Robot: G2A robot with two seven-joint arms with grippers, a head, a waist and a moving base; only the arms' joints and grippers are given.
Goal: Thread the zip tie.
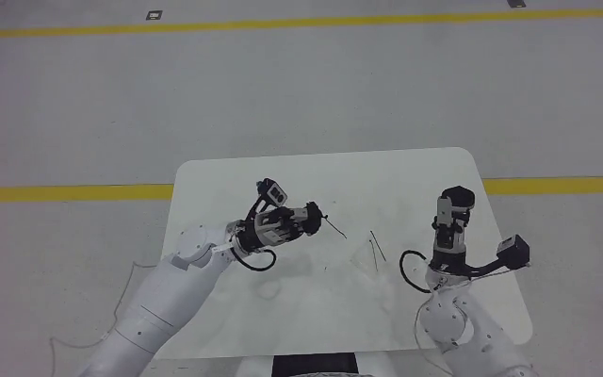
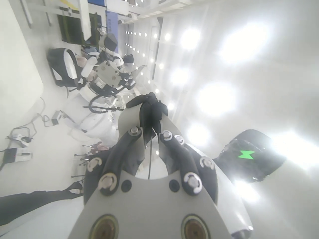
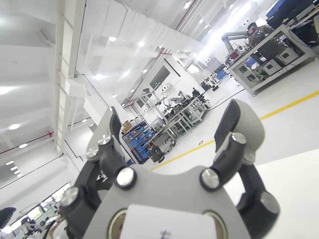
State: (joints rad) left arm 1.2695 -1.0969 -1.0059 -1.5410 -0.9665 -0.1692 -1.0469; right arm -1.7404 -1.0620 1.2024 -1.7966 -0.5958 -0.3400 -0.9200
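zip tie (image 1: pixel 334 229) pinched in left end effector (image 1: pixel 317 218) – right end effector (image 3: pixel 173 111) wide apart, empty; white table (image 1: pixel 396 179), yellow floor line (image 1: pixel 85 192).

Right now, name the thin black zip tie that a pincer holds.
The thin black zip tie in the left pincer; the other ties lie loose on the white table.
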